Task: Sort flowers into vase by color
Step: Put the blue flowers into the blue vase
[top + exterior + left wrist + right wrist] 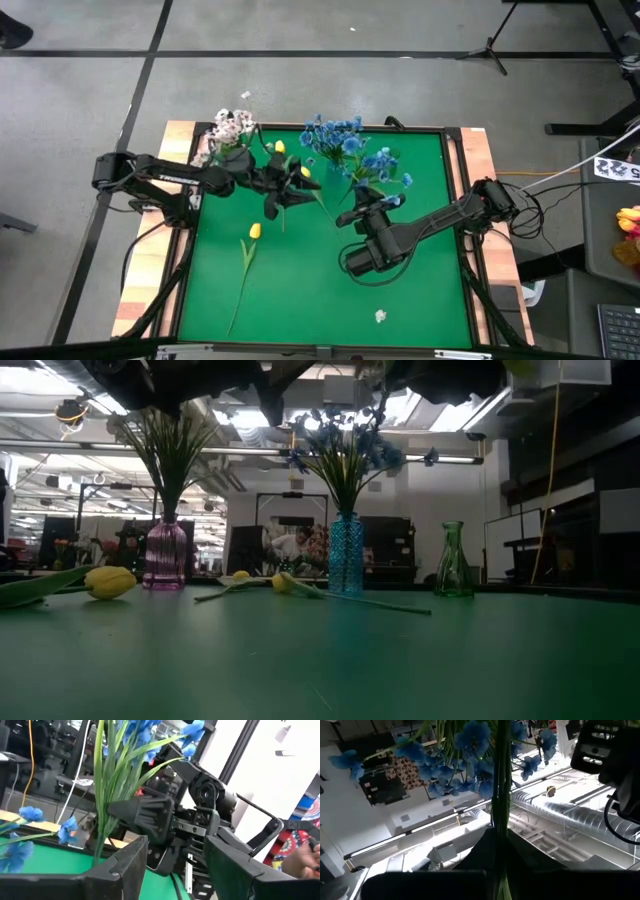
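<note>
A blue vase [346, 555] holds blue flowers [335, 138]. A pink vase [165, 555] holds the white sprays [232, 128]. A green vase [453, 560] stands with nothing in it. Yellow tulips lie on the green mat: one [255, 232] near the middle and others [280, 582] by the vases. My right gripper [362, 208] hovers beside the blue vase, shut on a blue flower [385, 165]. My left gripper [175, 865] is open and holds nothing. It hangs between the pink and blue vases [288, 186], facing the right gripper. My right gripper pinches the blue flower's thin green stalk [501, 827] between its two fingers, below the blooms [475, 740]. The fingers lie level and across the stalk. The stalk stands upright with the blooms above the fingers; its lower part shows below them.
The mat's near half holds only the long-stemmed tulip and a small white scrap [380, 316]. A raised dark frame [455, 150] edges the mat. Both arms crowd the space above the vases at the far side.
</note>
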Action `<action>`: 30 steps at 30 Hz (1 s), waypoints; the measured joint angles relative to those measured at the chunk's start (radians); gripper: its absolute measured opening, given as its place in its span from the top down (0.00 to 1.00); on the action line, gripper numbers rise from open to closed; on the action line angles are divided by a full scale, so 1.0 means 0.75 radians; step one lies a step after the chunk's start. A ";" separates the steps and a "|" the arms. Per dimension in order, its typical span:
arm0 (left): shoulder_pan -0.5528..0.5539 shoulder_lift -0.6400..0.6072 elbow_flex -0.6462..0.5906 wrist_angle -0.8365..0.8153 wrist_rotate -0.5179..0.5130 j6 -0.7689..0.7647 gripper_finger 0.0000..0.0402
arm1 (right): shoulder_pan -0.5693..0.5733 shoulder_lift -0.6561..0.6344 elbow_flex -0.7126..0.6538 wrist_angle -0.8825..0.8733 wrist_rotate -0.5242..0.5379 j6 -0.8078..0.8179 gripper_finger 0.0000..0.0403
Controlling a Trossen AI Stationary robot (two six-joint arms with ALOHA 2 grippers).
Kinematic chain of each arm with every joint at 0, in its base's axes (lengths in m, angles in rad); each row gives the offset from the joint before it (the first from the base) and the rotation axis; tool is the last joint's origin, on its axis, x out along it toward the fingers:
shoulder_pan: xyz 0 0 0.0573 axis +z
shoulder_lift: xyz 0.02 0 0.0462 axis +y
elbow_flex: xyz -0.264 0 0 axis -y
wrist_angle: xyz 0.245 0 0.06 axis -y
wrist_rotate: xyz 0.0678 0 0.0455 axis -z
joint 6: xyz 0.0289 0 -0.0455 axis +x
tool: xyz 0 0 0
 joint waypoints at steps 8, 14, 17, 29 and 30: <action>0.007 0.001 0.000 -0.017 0.105 0.032 0.52 | 0.000 0.000 0.002 0.343 -0.017 -0.345 0.94; 0.006 0.002 0.000 -0.049 0.150 0.031 0.52 | 0.000 0.000 0.062 0.558 -0.118 -0.483 0.98; 0.007 0.002 0.000 -0.042 0.202 0.013 0.52 | 0.000 0.000 0.111 0.621 -0.179 -0.533 0.98; 0.060 -0.007 0.000 -0.040 0.404 -0.070 0.52 | 0.071 0.000 0.204 1.126 -0.513 -0.979 0.98; 0.061 -0.007 0.000 -0.036 0.421 -0.078 0.52 | 0.079 0.000 0.204 1.158 -0.522 -1.017 0.97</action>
